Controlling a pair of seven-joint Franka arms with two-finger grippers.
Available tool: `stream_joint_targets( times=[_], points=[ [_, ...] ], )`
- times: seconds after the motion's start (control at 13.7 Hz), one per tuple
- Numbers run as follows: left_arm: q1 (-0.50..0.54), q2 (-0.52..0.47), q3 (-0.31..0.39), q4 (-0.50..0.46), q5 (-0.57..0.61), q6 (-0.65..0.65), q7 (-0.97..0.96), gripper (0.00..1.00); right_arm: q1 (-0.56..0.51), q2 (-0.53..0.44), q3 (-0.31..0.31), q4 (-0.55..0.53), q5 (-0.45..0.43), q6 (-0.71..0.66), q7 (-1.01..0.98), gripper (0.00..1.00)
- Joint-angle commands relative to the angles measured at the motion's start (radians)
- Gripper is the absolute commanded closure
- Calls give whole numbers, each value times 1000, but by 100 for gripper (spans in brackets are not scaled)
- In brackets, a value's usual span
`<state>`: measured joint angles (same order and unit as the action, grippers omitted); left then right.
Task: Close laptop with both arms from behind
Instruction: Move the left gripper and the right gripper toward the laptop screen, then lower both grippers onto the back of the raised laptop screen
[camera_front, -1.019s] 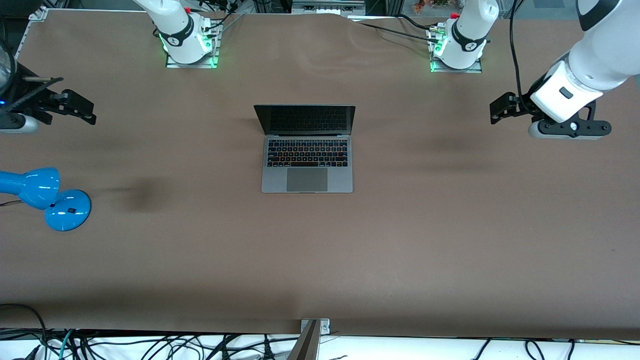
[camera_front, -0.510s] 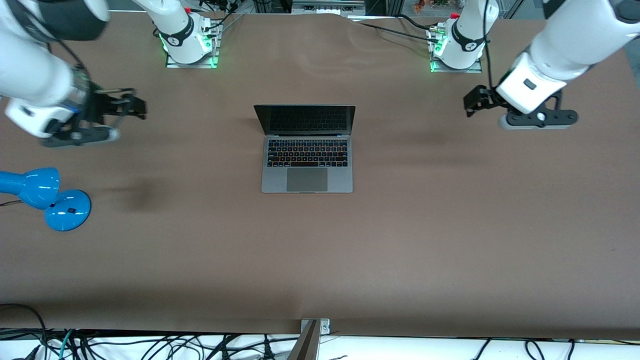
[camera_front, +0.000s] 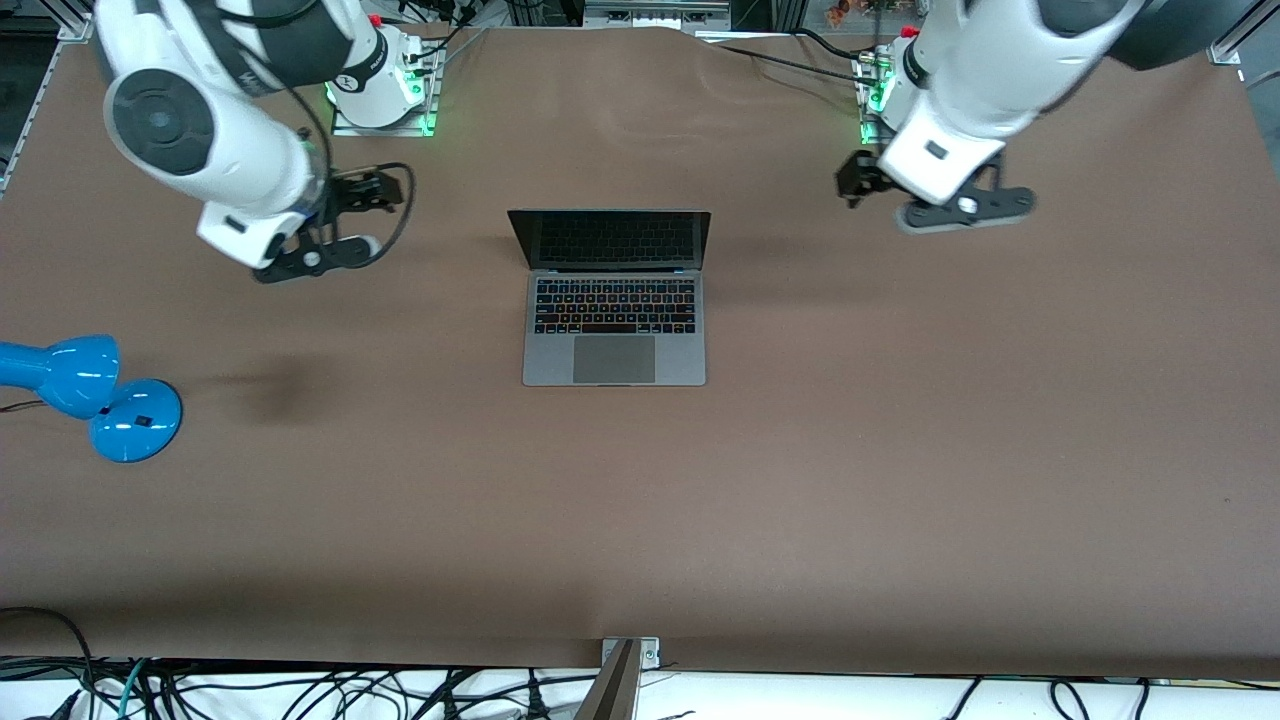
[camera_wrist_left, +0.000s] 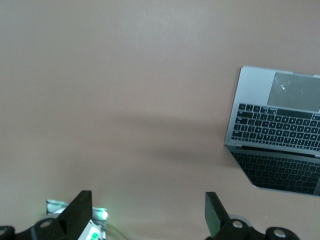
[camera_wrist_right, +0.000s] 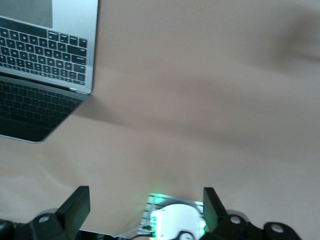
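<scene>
The laptop (camera_front: 614, 300) stands open at the table's middle, its dark screen tilted up at the end nearer the arm bases. It also shows in the left wrist view (camera_wrist_left: 280, 135) and the right wrist view (camera_wrist_right: 45, 55). My right gripper (camera_front: 378, 190) hangs over bare table beside the laptop's screen, toward the right arm's end, open and empty (camera_wrist_right: 144, 207). My left gripper (camera_front: 852, 180) hangs over bare table toward the left arm's end, open and empty (camera_wrist_left: 148, 212). Neither touches the laptop.
A blue desk lamp (camera_front: 90, 395) lies at the right arm's end of the table. The two arm bases (camera_front: 380, 95) (camera_front: 915, 100) with green lights stand along the table's edge farthest from the front camera. Cables (camera_front: 300, 690) hang below the edge nearest it.
Both arms have swung in from the table's ends toward the laptop, and both grippers are now much closer to its screen. The laptop has not moved.
</scene>
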<state>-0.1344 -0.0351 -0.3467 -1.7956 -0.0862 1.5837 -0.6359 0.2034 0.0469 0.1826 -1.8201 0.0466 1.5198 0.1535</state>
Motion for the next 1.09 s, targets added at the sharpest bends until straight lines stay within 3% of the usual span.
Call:
stream_joint_targets(
  times=[0.0, 0.15, 0.36, 0.51, 0.58, 0.66, 0.73, 0.8, 0.87, 1.02],
  points=[
    [4, -22, -96, -88, -26, 74, -100, 4, -5, -67, 87, -117, 24, 55, 156, 0],
    [1, 6, -135, -108, -94, 107, -166, 6, -5, -117, 155, -212, 25, 120, 245, 0],
    [-2, 84, -199, -107, -118, 125, -283, 6, -5, -186, 193, -329, 140, 203, 294, 0],
    [-4, 141, -244, -106, -133, 174, -355, 7, -5, -182, 262, -347, 147, 247, 401, 13],
    [-4, 173, -264, -103, -133, 195, -388, 10, -5, -171, 297, -358, 147, 281, 441, 31],
    [-5, 201, -282, -102, -133, 220, -422, 14, -5, -159, 326, -369, 147, 322, 455, 75],
    [-5, 228, -297, -102, -133, 238, -442, 17, -5, -150, 343, -369, 147, 333, 465, 100],
    [-7, 250, -305, -102, -133, 252, -446, 28, -5, -139, 348, -366, 147, 333, 466, 100],
    [-17, 262, -307, -103, -133, 266, -446, 46, -5, -139, 350, -366, 147, 333, 465, 100],
    [-27, 281, -307, -103, -133, 288, -447, 91, -2, -116, 362, -366, 147, 368, 468, 100]
  ],
)
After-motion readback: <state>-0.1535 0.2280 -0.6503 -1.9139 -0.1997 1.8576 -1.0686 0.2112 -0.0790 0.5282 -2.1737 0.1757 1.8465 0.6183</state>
